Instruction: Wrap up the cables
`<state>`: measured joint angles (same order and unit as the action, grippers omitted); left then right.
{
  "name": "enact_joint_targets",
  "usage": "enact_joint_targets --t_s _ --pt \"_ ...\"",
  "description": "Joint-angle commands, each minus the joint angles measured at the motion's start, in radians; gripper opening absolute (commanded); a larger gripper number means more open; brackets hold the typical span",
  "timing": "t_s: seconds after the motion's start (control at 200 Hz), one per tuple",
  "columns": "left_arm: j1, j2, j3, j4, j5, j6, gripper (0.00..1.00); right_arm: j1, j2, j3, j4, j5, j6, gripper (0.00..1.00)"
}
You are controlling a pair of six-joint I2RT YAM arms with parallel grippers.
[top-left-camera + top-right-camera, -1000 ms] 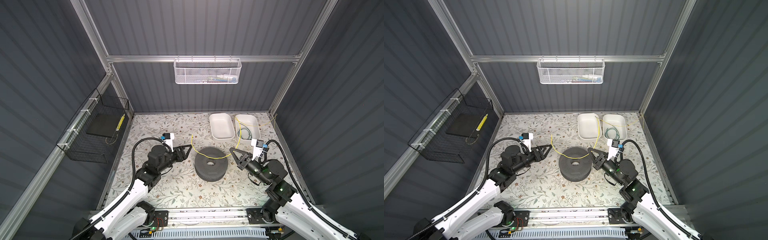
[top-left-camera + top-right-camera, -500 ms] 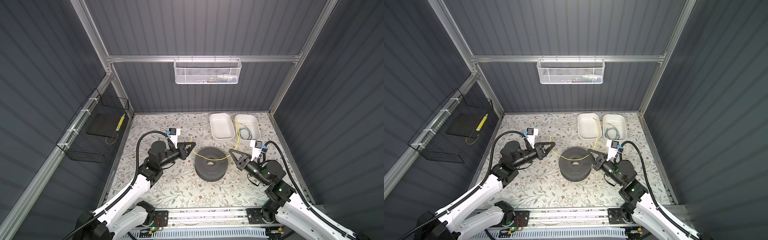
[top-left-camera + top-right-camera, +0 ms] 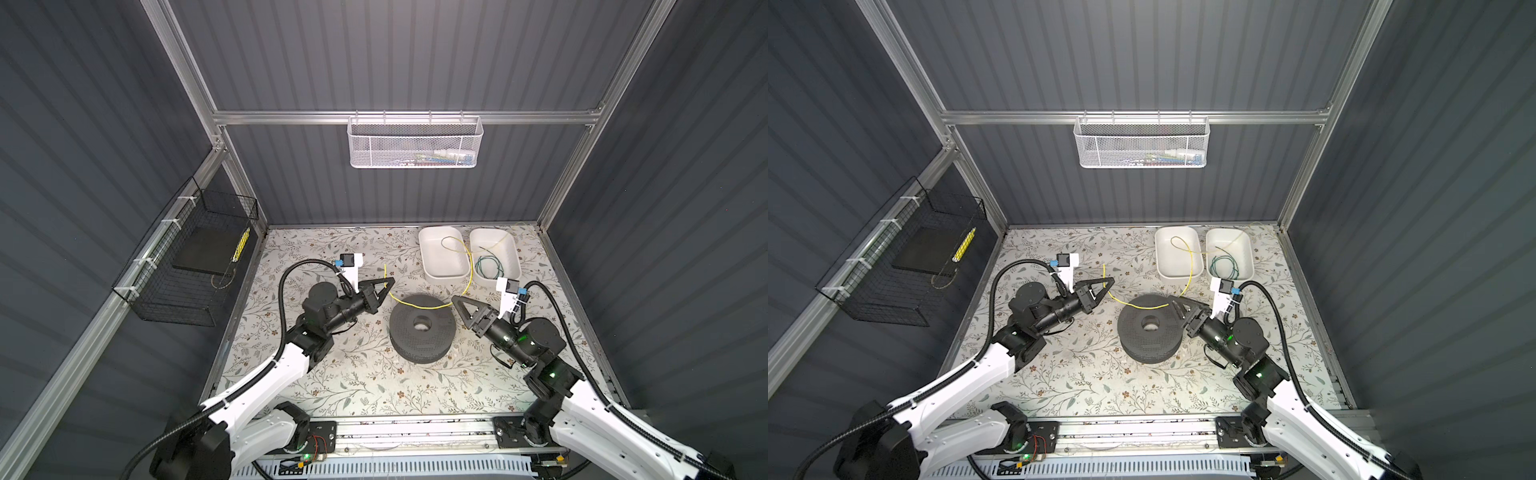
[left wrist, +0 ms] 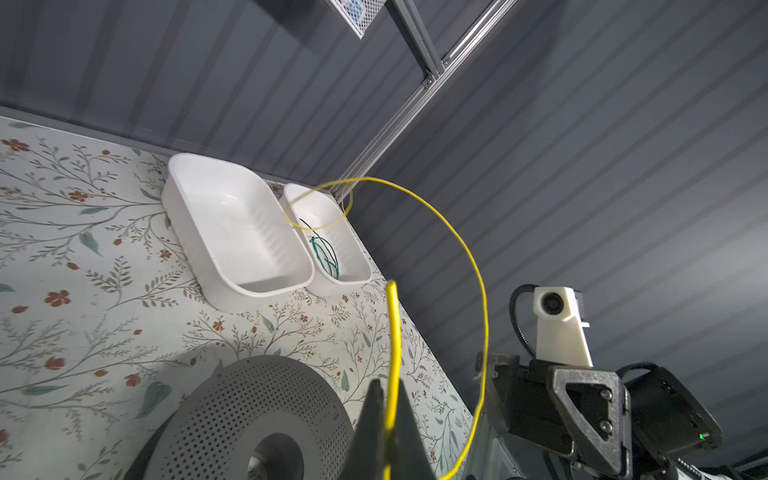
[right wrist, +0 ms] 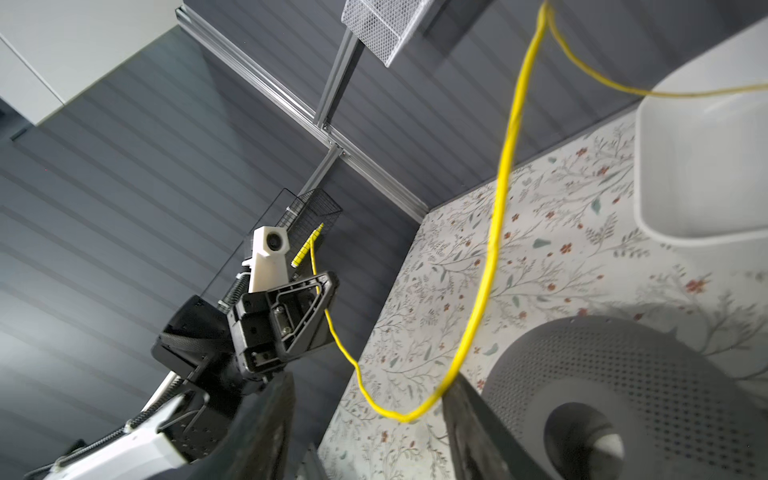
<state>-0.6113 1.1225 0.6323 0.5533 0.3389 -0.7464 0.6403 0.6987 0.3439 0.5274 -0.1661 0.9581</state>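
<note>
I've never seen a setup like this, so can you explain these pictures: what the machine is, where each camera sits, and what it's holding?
It is a robot with two arms, each ending in a two-fingered gripper. Two pictures look down from overhead on the whole booth; the other two come from a small camera on each wrist. On the floral table stand a dark perforated spool and two white trays, one holding a coiled green wire. The left gripper is shut on a thin yellow wire, which arcs over the spool, past the open right gripper, toward the trays.
</note>
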Motion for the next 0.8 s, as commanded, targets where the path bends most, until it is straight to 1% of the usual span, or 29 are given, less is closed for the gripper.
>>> enact_joint_targets --t_s 0.0,0.05,0.125,0.185,0.27,0.355,0.505,0.635,0.715,0.795 --pt "-0.064 0.057 0.056 0.165 -0.057 -0.01 0.0 0.015 0.027 -0.046 0.165 -0.01 0.124 0.63" --pt "-0.084 0.083 0.076 0.188 -0.067 0.0 0.0 0.023 0.025 -0.056 0.18 0.005 0.141 0.63" --pt "-0.098 0.111 0.101 0.203 -0.093 0.007 0.0 0.029 0.007 -0.057 0.155 0.028 0.146 0.64" --pt "-0.106 0.142 0.1 0.268 -0.098 -0.015 0.0 0.032 0.0 -0.056 0.141 0.035 0.147 0.65" --pt "-0.118 0.198 0.11 0.353 -0.095 -0.045 0.0 0.047 0.006 -0.061 0.141 0.054 0.182 0.65" --pt "-0.128 0.247 0.136 0.398 -0.103 -0.065 0.0 0.07 0.031 -0.068 0.168 0.084 0.212 0.65" --pt "-0.179 0.32 0.183 0.443 -0.12 -0.055 0.0 0.098 0.118 -0.05 0.279 0.123 0.259 0.62" --pt "-0.22 0.369 0.178 0.538 -0.158 -0.062 0.0 0.11 0.217 -0.017 0.377 0.169 0.293 0.56" --pt "-0.232 0.387 0.178 0.558 -0.167 -0.066 0.0 0.114 0.277 -0.009 0.452 0.2 0.32 0.52" --pt "-0.244 0.39 0.172 0.575 -0.176 -0.063 0.0 0.116 0.316 -0.006 0.511 0.228 0.346 0.51"
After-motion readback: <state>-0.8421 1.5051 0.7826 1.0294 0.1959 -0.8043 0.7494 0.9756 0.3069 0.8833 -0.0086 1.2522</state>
